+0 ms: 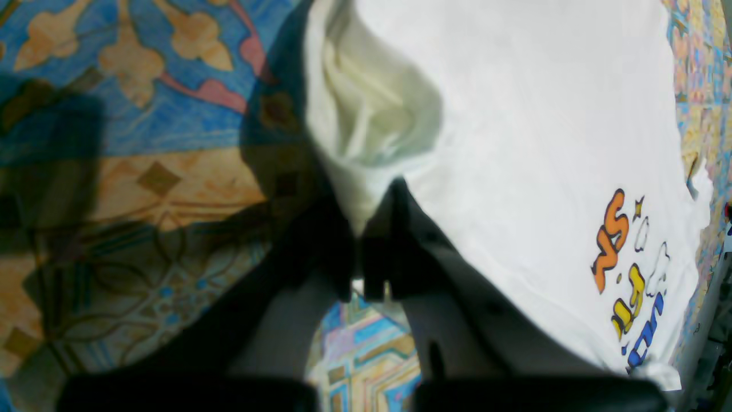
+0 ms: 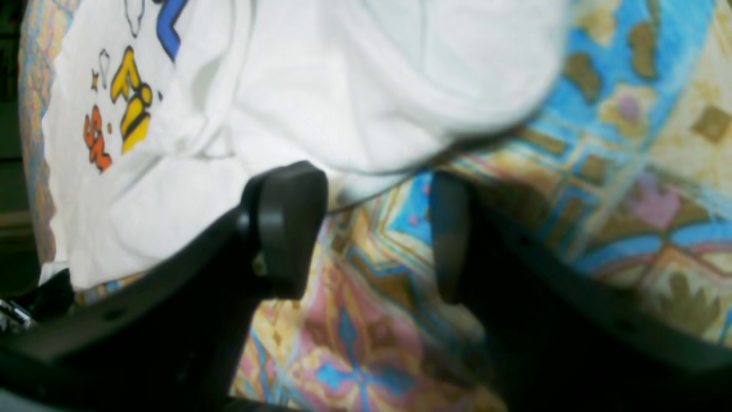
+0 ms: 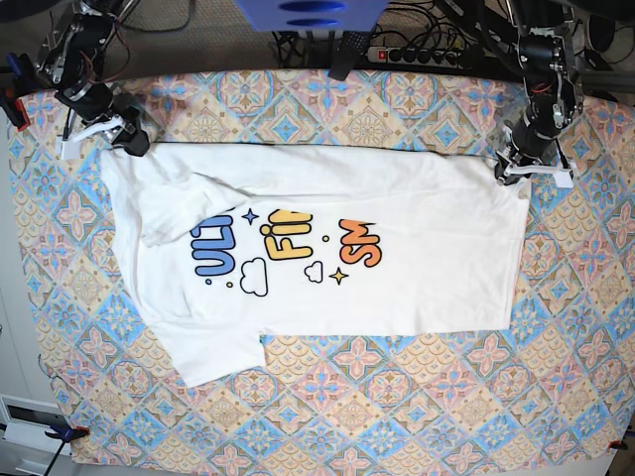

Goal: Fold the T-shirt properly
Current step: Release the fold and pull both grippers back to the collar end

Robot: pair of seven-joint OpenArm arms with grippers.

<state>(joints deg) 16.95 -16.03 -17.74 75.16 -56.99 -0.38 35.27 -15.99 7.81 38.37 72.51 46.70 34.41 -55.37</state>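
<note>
The white T-shirt [image 3: 397, 248] lies print-up on the patterned table cover, its far side folded over part of the print and its sleeves toward the left in the base view. The coloured lettering [image 3: 283, 243] sits mid-shirt. My left gripper [image 3: 514, 169] is at the shirt's far right corner. In the left wrist view it [image 1: 357, 252] is shut, pinching a bunched fold of the T-shirt [image 1: 514, 114]. My right gripper [image 3: 127, 139] is at the far left corner, by the upper sleeve. In the right wrist view it [image 2: 372, 229] stands open, and the T-shirt [image 2: 343, 86] edge lies just beyond its fingertips.
The colourful tiled cover [image 3: 397, 416] spans the whole table. A power strip [image 3: 427, 55] and cables lie behind the back edge, beside a blue object [image 3: 308, 12]. A clamp [image 3: 60, 431] holds the cover at the front left corner.
</note>
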